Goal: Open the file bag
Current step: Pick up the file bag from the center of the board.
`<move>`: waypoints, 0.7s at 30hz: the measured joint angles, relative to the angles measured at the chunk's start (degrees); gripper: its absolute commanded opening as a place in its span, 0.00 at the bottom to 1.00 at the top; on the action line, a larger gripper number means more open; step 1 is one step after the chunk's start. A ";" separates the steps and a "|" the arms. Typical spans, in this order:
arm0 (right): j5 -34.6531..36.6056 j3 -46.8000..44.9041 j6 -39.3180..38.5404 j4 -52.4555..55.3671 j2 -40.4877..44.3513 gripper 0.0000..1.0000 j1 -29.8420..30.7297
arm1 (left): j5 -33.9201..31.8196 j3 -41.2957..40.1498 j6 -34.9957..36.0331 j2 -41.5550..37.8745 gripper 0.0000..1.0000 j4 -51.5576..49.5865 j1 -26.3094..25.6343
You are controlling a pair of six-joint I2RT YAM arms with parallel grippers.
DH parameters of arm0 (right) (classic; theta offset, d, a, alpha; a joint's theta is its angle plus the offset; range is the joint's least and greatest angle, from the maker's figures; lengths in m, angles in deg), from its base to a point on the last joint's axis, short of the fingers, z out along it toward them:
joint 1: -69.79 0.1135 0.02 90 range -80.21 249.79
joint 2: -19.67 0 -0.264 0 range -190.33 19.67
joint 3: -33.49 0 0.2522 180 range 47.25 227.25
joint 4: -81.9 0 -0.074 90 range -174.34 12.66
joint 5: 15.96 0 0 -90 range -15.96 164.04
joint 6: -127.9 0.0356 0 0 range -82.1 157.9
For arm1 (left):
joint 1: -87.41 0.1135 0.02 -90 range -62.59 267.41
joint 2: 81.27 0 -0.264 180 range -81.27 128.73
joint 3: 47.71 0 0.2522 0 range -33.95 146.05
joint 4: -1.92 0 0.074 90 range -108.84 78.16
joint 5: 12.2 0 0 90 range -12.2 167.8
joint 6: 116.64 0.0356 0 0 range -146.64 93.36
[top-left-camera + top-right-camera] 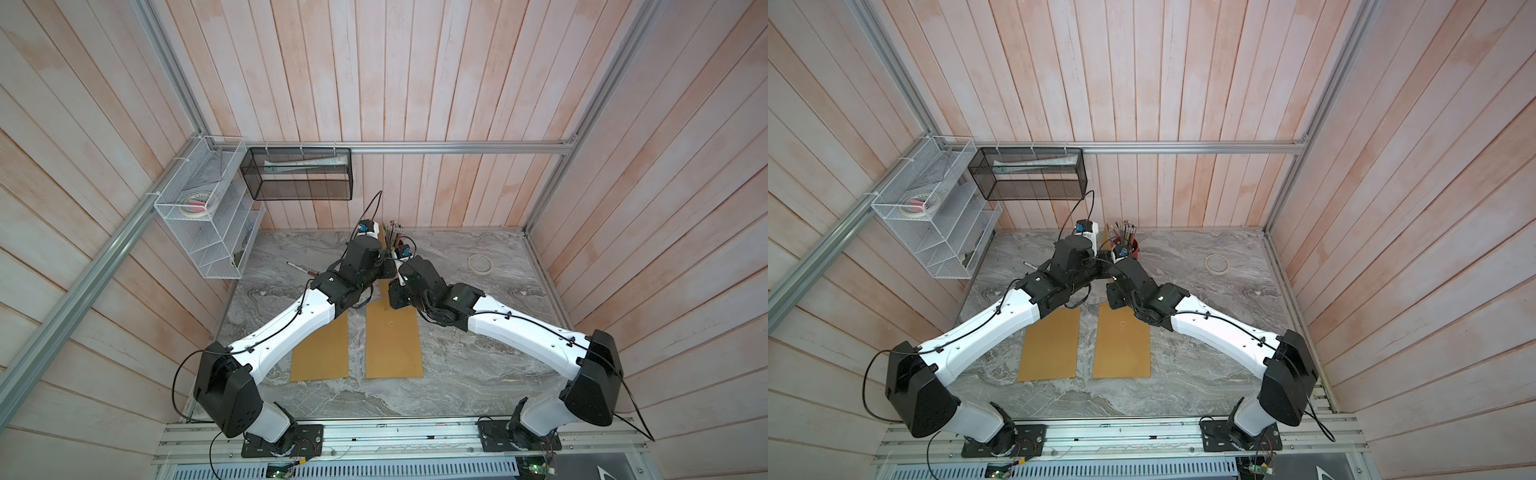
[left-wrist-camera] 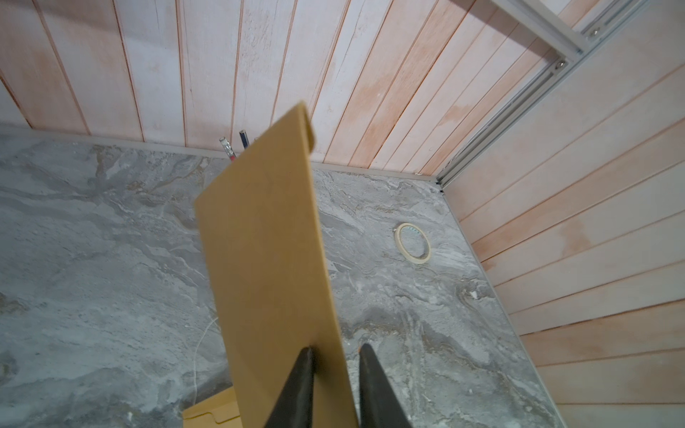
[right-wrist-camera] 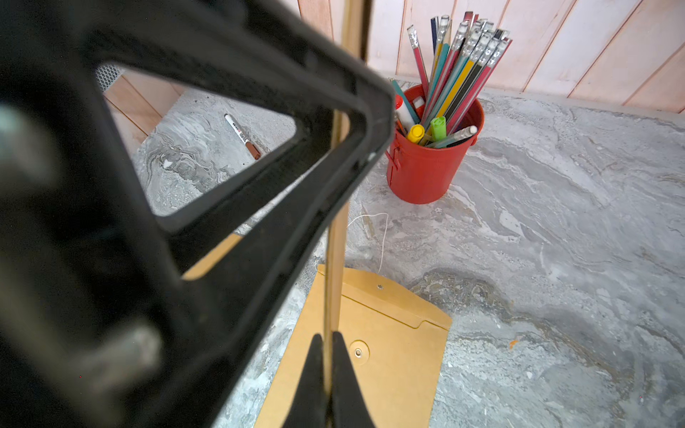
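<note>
Within plank walls [image 1: 415,83], a marbled tabletop [image 1: 478,353] bears the file bag [image 1: 394,345].

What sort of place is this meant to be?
Likely a mock office desk set up for robot practice: a red cup of pencils, a kraft file bag on the marble-look tabletop, and a white wire rack on the panelled wall.

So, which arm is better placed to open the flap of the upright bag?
Left, probably. The right gripper is shut on the bag, holding it upright. The left gripper has jaws apart near it, so it could reach the curled flap.
</note>
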 measured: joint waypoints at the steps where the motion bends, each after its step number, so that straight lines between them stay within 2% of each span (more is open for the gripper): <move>1: 0.13 0.02 0.00 0.11 0.00 0.00 0.00 | 0.04 0.02 -0.07 0.00 0.09 0.02 -0.07; 5: 0.44 0.09 0.11 0.11 -0.02 0.04 -0.02 | 0.04 0.28 -0.33 0.00 0.00 0.11 -0.15; 8: 0.39 0.09 0.07 -0.04 -0.02 0.11 -0.02 | -0.02 0.31 -0.28 0.00 0.00 0.09 -0.15; 16: -1.97 -1.11 -0.15 -2.71 0.92 0.36 0.04 | -1.29 0.04 -0.22 -0.28 0.00 0.35 0.39; 21: -6.43 -6.38 -0.15 -6.51 6.01 0.44 0.15 | -0.52 -2.67 0.22 -2.56 0.00 2.27 2.05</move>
